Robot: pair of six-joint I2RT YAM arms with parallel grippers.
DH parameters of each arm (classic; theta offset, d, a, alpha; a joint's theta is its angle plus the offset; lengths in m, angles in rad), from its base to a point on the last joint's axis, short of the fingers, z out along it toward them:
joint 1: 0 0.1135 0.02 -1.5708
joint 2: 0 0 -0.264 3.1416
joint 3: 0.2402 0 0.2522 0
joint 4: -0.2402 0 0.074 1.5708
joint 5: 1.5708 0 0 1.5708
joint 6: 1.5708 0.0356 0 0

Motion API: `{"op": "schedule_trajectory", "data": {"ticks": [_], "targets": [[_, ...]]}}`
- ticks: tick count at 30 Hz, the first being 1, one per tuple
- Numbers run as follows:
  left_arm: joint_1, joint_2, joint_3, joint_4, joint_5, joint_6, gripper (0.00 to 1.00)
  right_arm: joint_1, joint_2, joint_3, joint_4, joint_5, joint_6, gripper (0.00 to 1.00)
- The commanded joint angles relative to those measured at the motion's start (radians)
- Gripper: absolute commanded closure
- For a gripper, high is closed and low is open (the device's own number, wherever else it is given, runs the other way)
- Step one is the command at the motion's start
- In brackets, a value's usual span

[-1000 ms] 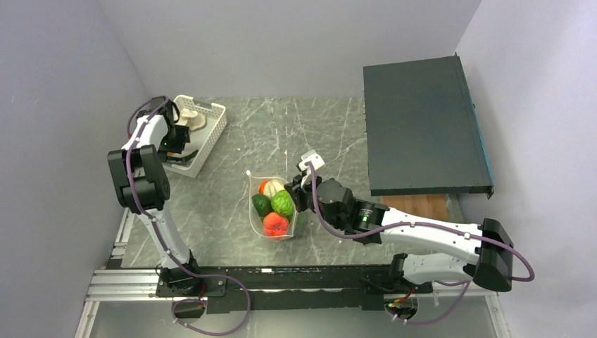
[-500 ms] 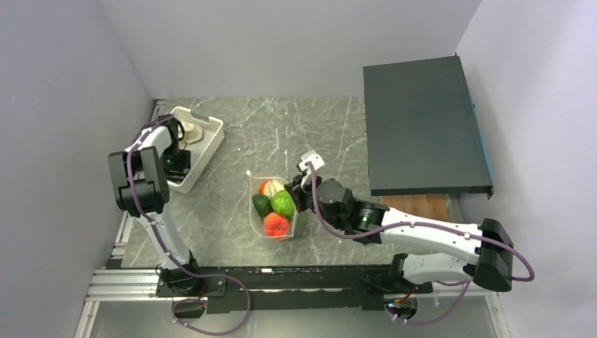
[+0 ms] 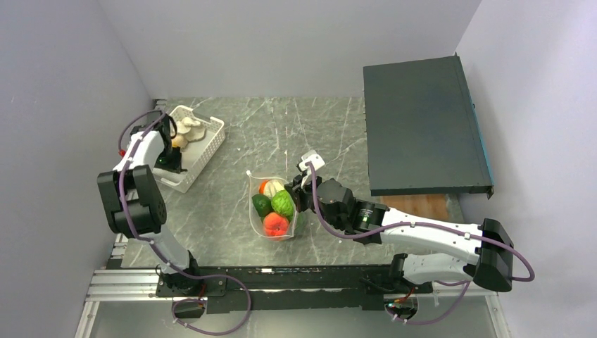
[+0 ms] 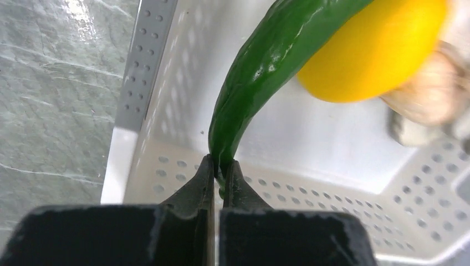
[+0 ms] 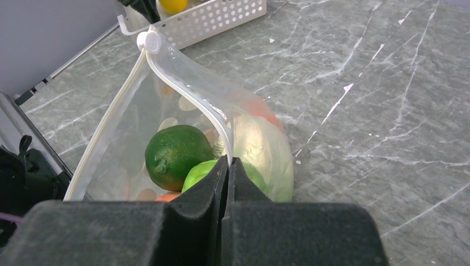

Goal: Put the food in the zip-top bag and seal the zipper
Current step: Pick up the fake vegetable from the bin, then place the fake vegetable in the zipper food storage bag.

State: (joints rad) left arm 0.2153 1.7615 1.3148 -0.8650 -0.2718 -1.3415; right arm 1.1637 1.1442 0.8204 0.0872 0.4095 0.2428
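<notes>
The clear zip-top bag stands open mid-table. It holds a round green fruit, leafy lettuce and a red-orange fruit. My right gripper is shut on the bag's right rim, pinching the whitish zipper. My left gripper is down in the white basket, shut on the tip of the dark green long vegetable. A yellow-orange citrus lies under the vegetable, with pale mushrooms beside it. From above, the left gripper is at the basket's near left side.
The white slotted basket sits at the back left near the wall. A large dark flat box covers the back right, with a wooden board under its near edge. The right arm lies across the table's front right.
My left gripper has moved sideways in the basket and shut on the long green vegetable's end. The right gripper and the bag have not moved.
</notes>
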Motion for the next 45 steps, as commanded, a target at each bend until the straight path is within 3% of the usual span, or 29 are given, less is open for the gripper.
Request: {"op": "schedule_trajectory", "data": {"ticks": [1,9,16,22,28,36,41,45], "targets": [[0.0,-0.103,0.01,0.009,0.013,0.018,1.0,-0.002,-0.03,-0.005,0.047,0.008,0.002,1.0],[0.001,-0.307,-0.135,0.054,0.176,0.009,1.0,-0.002,-0.028,-0.002,0.046,-0.007,0.007,1.0],[-0.027,-0.58,-0.284,0.057,0.17,0.075,1.0,-0.003,-0.025,0.0,0.042,-0.009,0.01,1.0],[-0.052,-0.852,-0.356,0.123,0.342,0.429,1.0,-0.003,-0.025,-0.005,0.045,-0.025,0.021,1.0],[-0.12,-1.073,-0.377,0.037,0.587,0.742,1.0,-0.002,-0.014,-0.008,0.051,0.001,0.015,1.0],[-0.42,-1.157,-0.262,-0.306,0.35,0.836,1.0,-0.003,0.029,0.009,0.046,0.022,0.006,1.0],[-0.465,-1.177,-0.258,-0.334,0.402,0.92,1.0,-0.003,0.051,0.031,0.031,0.033,0.0,1.0],[-0.481,-1.162,-0.169,-0.404,0.312,0.961,1.0,-0.003,0.061,0.049,0.02,0.065,0.015,1.0]]}}
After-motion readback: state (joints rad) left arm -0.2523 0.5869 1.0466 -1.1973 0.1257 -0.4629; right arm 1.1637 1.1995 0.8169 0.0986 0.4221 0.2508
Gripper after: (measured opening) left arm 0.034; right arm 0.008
